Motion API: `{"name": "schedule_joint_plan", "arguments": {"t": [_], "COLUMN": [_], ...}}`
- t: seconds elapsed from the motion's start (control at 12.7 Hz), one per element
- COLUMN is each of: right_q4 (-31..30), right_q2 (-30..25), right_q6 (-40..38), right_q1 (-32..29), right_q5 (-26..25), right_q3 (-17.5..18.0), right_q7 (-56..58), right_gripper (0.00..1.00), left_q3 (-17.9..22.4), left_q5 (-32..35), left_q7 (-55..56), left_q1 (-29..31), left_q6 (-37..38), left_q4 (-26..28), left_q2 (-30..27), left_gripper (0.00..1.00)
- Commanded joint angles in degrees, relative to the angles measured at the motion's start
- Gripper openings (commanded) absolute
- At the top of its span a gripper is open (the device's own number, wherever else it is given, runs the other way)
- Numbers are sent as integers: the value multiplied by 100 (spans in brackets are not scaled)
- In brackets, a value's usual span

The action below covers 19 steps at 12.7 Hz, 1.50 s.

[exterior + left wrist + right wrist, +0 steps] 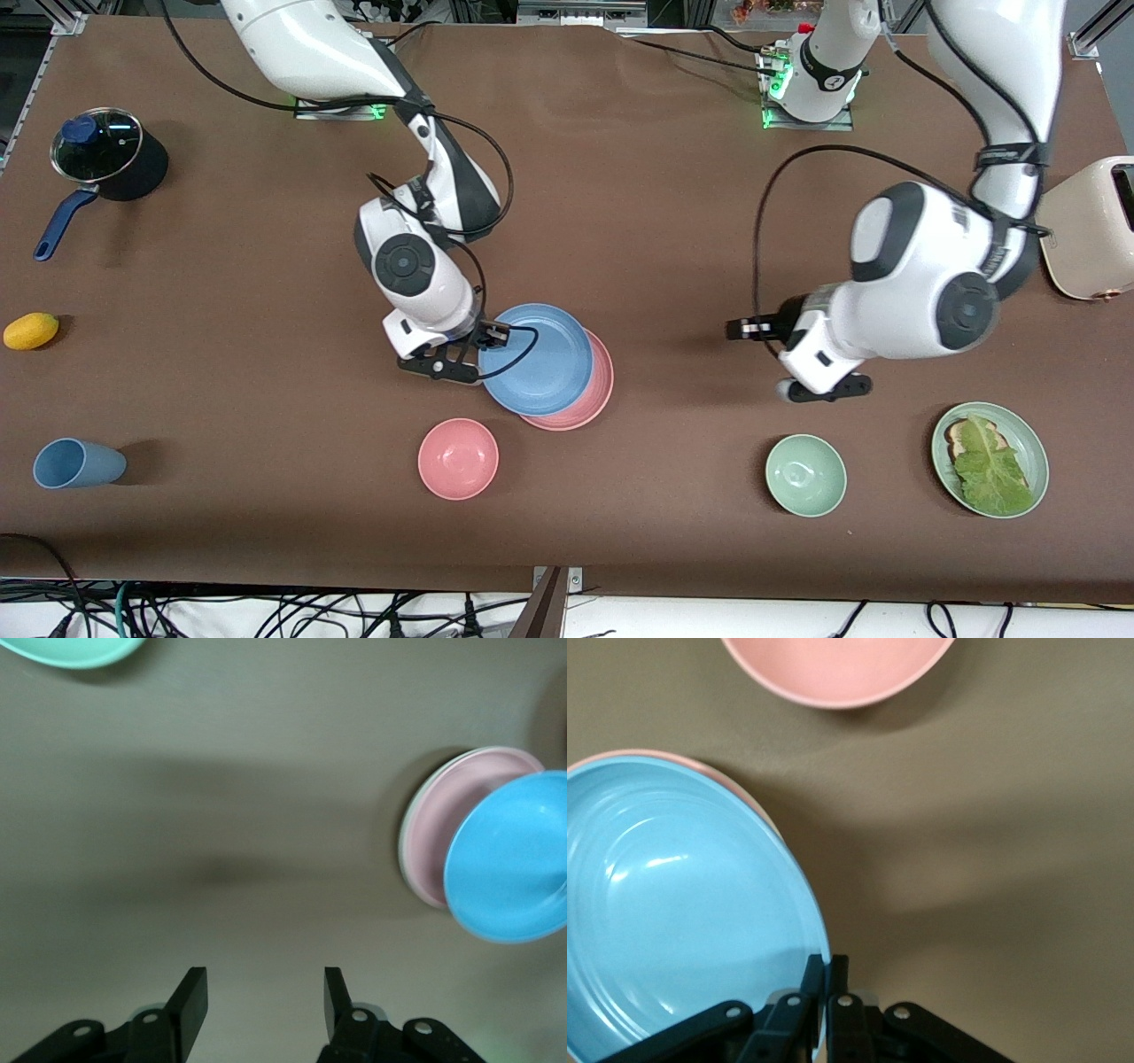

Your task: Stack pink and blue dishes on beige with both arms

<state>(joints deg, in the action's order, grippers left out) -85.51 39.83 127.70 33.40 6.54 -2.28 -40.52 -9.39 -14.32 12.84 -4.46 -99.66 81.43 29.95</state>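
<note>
My right gripper point(483, 341) point(828, 961) is shut on the rim of the light blue plate point(536, 359) point(673, 904). It holds that plate tilted, partly over the pink plate point(585, 399) point(438, 833), which lies flat near the table's middle. A thin cream rim of the beige plate point(404, 846) shows under the pink plate in the left wrist view. In the front view it is hidden. My left gripper point(742, 330) point(266, 979) is open and holds nothing. It hangs over bare table toward the left arm's end, apart from the plates.
A pink bowl point(458, 458) point(833, 665) stands nearer the front camera than the plates. A green bowl point(805, 475), a green plate point(1035, 447) with bread and lettuce, and a cream toaster point(1085, 230) are at the left arm's end. A blue cup point(78, 463), a yellow fruit point(31, 330) and a lidded pot point(106, 155) are at the right arm's end.
</note>
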Motion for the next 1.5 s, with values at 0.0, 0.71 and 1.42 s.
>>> {"name": "schedule_joint_plan", "arguments": {"t": [0.0,0.71,1.42], "right_q4": [157,902,607], "right_q2": [235,412,-1510], "right_q6": [324,-487,-2695], "right_q1": [88,97,-1009], "right_q5": [40,14,84], "right_q3": [-45,-132,-871], "right_q7": [-349,-351,2960], "right_gripper": [0,69,100], "left_q3": [165,385,613], "left_q5": [647,1327,1476], "left_q7": [-1017,-2075,-2040], "left_q1": [173,841,974], "left_q6": [367,1228,1798], "left_q4": [13,-110,-93], "left_q2": [-226,-1236,-2064], "left_gripper": [61,100,100]}}
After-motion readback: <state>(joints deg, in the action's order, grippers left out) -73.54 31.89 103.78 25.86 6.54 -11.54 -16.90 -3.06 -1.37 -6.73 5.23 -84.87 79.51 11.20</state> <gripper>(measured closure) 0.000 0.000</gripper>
